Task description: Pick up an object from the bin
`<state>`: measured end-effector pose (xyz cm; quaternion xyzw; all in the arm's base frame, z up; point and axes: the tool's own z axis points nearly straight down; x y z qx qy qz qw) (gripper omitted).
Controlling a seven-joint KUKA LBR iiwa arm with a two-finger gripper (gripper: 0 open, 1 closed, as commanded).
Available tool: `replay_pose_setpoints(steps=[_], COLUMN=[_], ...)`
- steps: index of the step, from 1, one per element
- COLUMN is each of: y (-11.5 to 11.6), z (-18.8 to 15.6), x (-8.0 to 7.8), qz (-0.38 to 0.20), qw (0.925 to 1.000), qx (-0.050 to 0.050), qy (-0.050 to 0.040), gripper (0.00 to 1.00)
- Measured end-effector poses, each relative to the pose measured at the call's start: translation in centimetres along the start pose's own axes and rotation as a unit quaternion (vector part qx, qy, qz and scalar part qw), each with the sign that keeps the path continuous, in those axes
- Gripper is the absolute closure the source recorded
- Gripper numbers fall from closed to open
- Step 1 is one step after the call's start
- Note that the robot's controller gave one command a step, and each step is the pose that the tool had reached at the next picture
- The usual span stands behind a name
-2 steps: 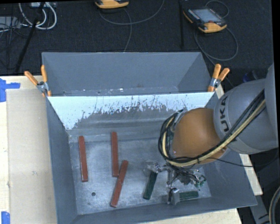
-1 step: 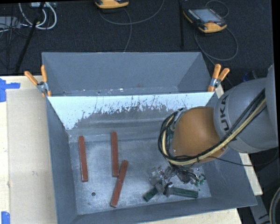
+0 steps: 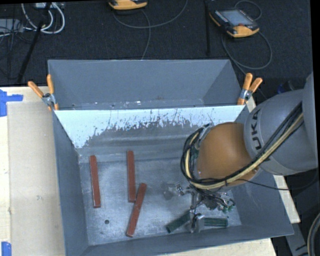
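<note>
The arm comes in from the right, its rounded orange wrist cover (image 3: 221, 153) wrapped in black and yellow cables; below that cover the gripper (image 3: 197, 220) is down on the floor of the grey metal bin (image 3: 147, 90), close to the near wall and toward the bin's right corner; from here I cannot tell whether the jaws are spread or pressed together, the wrist and its fittings crowd the tip too much.

Right at the gripper lie two dark green flat pieces; one dark green strip (image 3: 178, 224) slants away just to the left of the gripper, its far end nearer the front wall; the other dark green bar (image 3: 216, 222) lies almost level just to the right of the gripper; whether they are one thing or two, or touched by the gripper, I cannot make out.

Well apart from the gripper, off to its left, lie three reddish-brown sticks; the farthest stick (image 3: 94, 182) lies lengthwise, front to back; the middle stick (image 3: 131, 174) runs nearly parallel to it; the slanted stick (image 3: 136, 210) is the nearest to the gripper, its upper end just beside the middle stick's lower end.
</note>
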<state>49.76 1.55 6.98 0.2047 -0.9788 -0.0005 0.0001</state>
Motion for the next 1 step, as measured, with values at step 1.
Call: replay_pose_setpoints(steps=[1], y=[0.01], z=[0.01], x=[0.01], qz=[0.0], qw=[1.0], qx=[0.0], qy=[0.0003], gripper=[1.0])
